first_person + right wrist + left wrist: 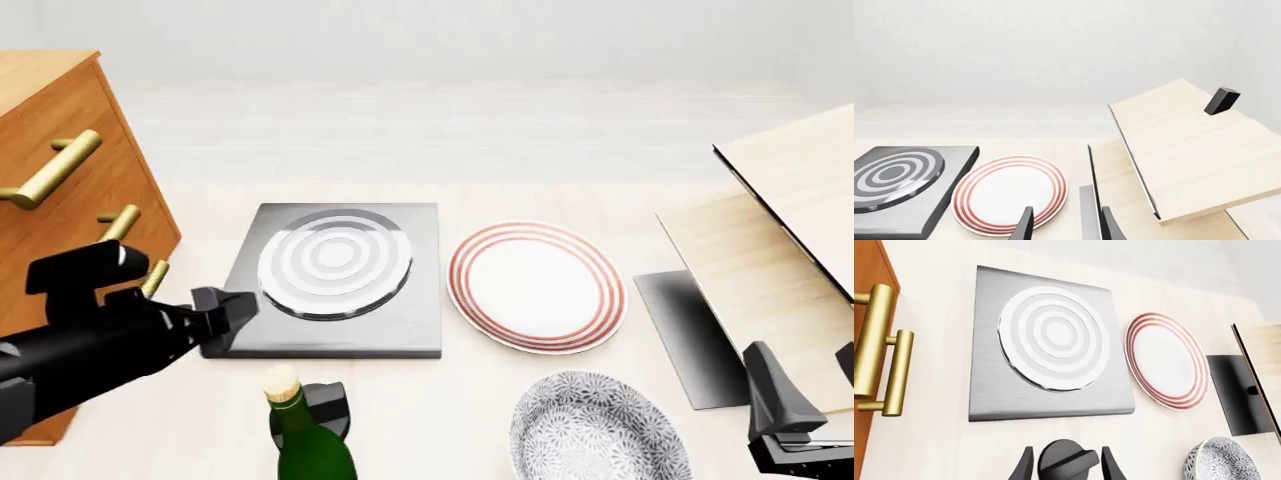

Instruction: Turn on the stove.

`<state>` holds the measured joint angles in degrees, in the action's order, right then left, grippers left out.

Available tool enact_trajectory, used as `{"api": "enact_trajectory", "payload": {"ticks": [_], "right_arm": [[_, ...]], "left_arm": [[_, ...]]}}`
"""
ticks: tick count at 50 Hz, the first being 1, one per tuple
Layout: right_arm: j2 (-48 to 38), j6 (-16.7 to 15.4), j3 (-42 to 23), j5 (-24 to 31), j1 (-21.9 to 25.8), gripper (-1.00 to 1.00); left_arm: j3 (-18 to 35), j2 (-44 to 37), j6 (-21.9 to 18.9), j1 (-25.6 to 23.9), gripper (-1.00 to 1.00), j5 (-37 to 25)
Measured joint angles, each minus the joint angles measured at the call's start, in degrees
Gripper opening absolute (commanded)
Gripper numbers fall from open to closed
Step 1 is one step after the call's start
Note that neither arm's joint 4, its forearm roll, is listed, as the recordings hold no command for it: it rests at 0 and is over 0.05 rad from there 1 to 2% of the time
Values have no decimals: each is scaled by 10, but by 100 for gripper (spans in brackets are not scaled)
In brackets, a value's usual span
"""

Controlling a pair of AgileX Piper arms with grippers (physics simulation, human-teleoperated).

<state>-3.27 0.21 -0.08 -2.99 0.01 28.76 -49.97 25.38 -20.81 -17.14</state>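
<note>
Where the front view comes closest, a green bottle (310, 452) with a pale stopper stands by a dark round knob (324, 409), and a patterned grey bowl (598, 437) sits to the right of them on the pale table (427, 180). Seen through the left wrist camera, the left gripper (1067, 464) has its jaws spread on either side of that knob (1067, 461), with a gap on each side and no contact that can be made out. At the lower right corner of the front view the right gripper (814, 385) hangs with its jaws parted and nothing between them, over a narrow dark flat panel (687, 335). Just beyond the knob lies the stove (336, 283), a square dark-grey slab with concentric pale burner rings, flat on the table; the left arm's black links reach in beside its near left corner. Immediately to the stove's right rests a white plate (537, 287) with red rim rings. A wooden drawer unit (67, 170) with brass handles stands left of the stove, and tilted light wooden boards (787, 210) rise at the far right.
</note>
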Motion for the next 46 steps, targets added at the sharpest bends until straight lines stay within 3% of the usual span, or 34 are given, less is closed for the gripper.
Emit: {"api": "enact_trajectory", "payload": {"ticks": [31,46], "right_arm": [[0,0,0,0,0,100],[0,0,0,0,0,100]], "left_arm": [[-4,139,1,9,100,-10],[-30,247,-9,36,100,37]]}}
